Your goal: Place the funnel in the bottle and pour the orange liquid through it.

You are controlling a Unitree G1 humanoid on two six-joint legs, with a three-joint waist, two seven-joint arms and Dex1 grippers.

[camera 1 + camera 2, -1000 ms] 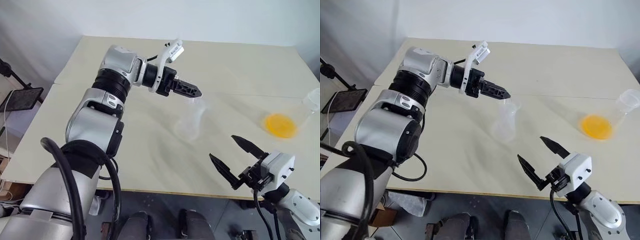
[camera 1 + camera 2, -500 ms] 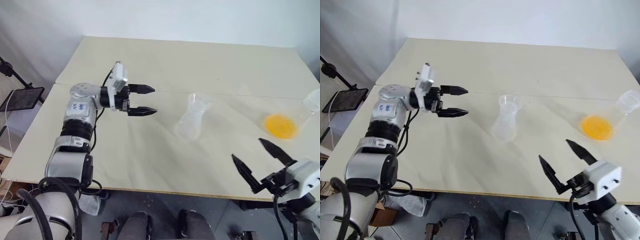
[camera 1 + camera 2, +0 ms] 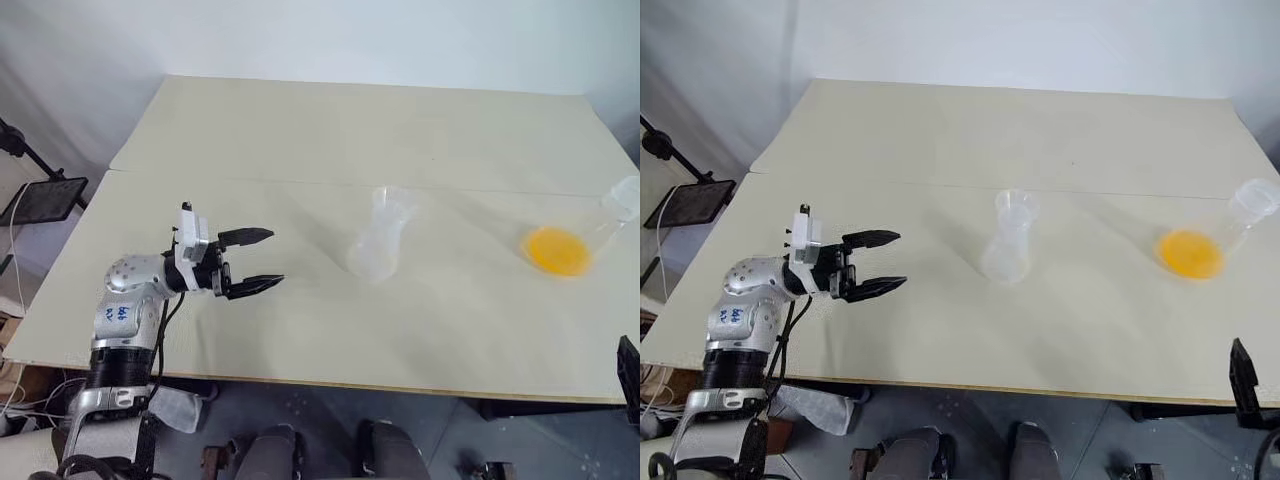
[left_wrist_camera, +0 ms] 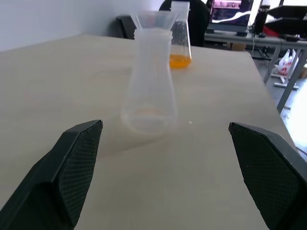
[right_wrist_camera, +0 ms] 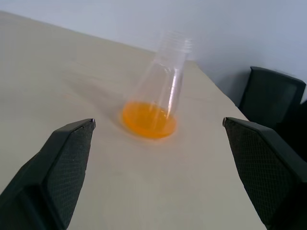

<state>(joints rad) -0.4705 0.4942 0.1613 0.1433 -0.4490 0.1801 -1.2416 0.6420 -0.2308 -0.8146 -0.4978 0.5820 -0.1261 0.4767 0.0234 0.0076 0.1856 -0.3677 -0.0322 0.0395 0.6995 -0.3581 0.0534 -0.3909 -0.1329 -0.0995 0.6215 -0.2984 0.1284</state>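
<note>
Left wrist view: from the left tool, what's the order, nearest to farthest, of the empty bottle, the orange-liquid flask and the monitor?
1. Small clear plastic bottle, straight ahead on the table.
2. Larger clear flask holding orange liquid, just behind it.
3. Lit monitor, beyond the table's end.

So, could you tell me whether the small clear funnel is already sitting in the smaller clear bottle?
In: the funnel's flared rim sits atop the upright bottle's neck, with no gripper touching.

Big pale beige matte tabletop (image 3: 300, 130) – made of 2 slabs w/ a thin seam across the middle. Plain white wall (image 3: 320, 35) right behind table's far edge. Black tripod stand w/ a dark flat panel (image 3: 40, 198) beside table's left edge, on light floor. Past table's right end – black office chairs (image 5: 273, 100), a desk w/ lit monitors (image 4: 235, 12). Even, soft light.
</note>
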